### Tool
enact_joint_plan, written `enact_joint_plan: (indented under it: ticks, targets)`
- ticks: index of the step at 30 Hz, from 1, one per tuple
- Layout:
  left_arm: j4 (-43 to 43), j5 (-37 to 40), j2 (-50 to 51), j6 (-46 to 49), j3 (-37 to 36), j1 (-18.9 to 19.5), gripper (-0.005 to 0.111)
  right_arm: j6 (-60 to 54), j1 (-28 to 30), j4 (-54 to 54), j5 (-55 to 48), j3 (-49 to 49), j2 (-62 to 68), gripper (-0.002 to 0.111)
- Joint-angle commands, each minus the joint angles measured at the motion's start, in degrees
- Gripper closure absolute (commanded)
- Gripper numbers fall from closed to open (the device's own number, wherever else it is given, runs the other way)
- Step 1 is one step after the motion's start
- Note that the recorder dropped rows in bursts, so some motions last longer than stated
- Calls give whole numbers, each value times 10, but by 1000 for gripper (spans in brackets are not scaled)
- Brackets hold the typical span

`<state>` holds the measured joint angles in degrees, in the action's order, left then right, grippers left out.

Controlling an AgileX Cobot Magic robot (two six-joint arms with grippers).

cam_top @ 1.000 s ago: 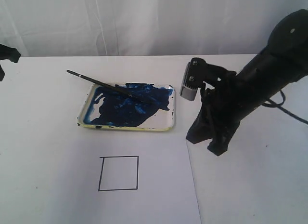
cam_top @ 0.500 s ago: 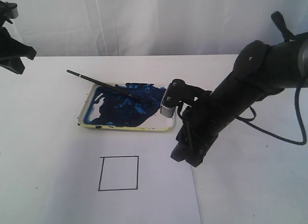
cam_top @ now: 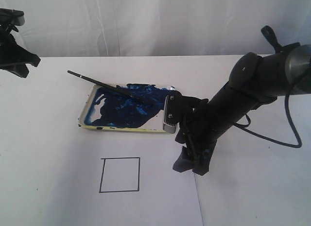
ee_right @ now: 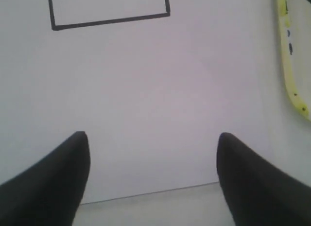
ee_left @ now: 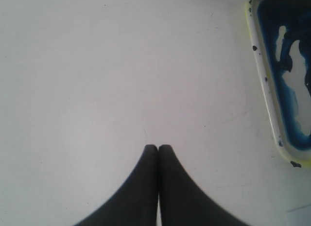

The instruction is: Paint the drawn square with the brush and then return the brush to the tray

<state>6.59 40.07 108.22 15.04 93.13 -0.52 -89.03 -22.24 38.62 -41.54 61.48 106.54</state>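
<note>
Across tray (cam_top: 127,129) corner, brush (cam_top: 97,82) diagonal — handle outward

Brush (cam_top: 99,83) across tray (cam_top: 126,130), handle overhanging rim; drawn square (cam_top: 119,175) on paper (cam_top: 160,192) before tray.

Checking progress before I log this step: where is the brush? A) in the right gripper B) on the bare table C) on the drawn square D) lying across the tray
D: the brush lies across the blue-smeared tray, and the open right gripper holds nothing.

White paper sheet (cam_top: 160,206) flat on white table (cam_top: 252,197); creased white curtain (cam_top: 146,22) behind table.
</note>
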Motion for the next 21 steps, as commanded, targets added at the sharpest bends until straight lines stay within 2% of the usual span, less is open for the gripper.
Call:
enact_joint_plan:
  ticks: [1,12,17,21]
  targets:
    - [6,4,-2,2,2,-2,107,-8,0,6,-3,0,28,39]
    - [6,-2,-2,2,2,-2,107,-8,0,2,-2,0,60,40]
    - [6,-2,-2,2,2,-2,107,-8,0,-27,5,-2,62,49]
    - [6,-6,-2,2,2,-2,107,-8,0,-29,33,-9,62,49]
